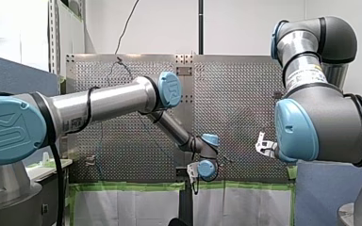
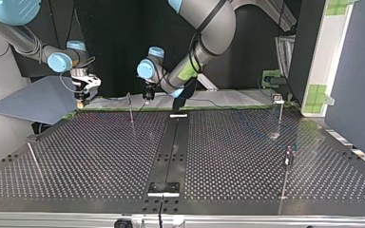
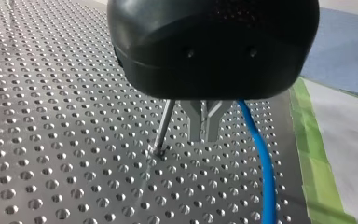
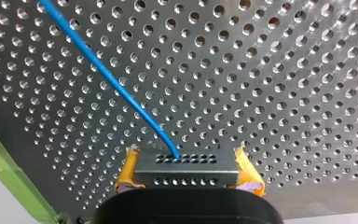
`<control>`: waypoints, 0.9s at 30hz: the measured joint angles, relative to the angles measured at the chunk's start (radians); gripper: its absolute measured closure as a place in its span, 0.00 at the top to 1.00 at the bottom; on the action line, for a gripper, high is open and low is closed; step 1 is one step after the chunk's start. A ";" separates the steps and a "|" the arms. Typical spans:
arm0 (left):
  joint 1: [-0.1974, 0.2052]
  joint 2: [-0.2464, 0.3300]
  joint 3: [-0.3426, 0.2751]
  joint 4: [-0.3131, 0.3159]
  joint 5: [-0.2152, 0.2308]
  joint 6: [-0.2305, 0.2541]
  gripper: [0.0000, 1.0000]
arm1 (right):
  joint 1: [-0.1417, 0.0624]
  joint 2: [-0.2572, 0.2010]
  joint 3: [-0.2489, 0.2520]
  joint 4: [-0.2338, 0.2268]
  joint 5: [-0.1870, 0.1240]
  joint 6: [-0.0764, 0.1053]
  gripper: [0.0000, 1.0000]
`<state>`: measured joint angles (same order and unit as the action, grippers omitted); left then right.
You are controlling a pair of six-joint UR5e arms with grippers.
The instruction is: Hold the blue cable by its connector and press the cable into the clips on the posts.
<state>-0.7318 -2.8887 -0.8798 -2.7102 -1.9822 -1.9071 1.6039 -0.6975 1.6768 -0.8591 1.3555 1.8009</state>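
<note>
My right gripper [image 4: 186,176] is shut on the grey perforated connector [image 4: 186,164], with a yellow pad on each side. The blue cable [image 4: 107,74] runs out of the connector over the perforated table [image 4: 270,93]. In the left wrist view my left gripper [image 3: 204,136] hangs shut just above the table, its metal fingers together with nothing between them. A thin post [image 3: 164,122] stands close beside them on one side, and the blue cable [image 3: 261,161] passes on the other. The top view shows my right gripper [image 2: 81,101] at the far left edge and my left gripper [image 2: 147,95] near a post [image 2: 130,111].
More posts stand at the top view's right [image 2: 280,116] [image 2: 288,159] and left [image 2: 34,159]. A black strip [image 2: 171,147] runs down the table's middle. Green tape [image 3: 319,172] lines the table's edge. A blue-grey panel [image 2: 33,99] lies beside my right gripper.
</note>
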 joint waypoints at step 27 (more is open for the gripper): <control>0.037 0.000 0.015 -0.022 0.030 0.008 0.01 | 0.001 0.054 -0.050 -0.014 0.017 0.008 0.00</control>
<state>-0.6945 -2.8891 -0.8649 -2.7323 -1.9523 -1.8993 1.6048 -0.6434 1.6265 -0.8726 1.3725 1.8089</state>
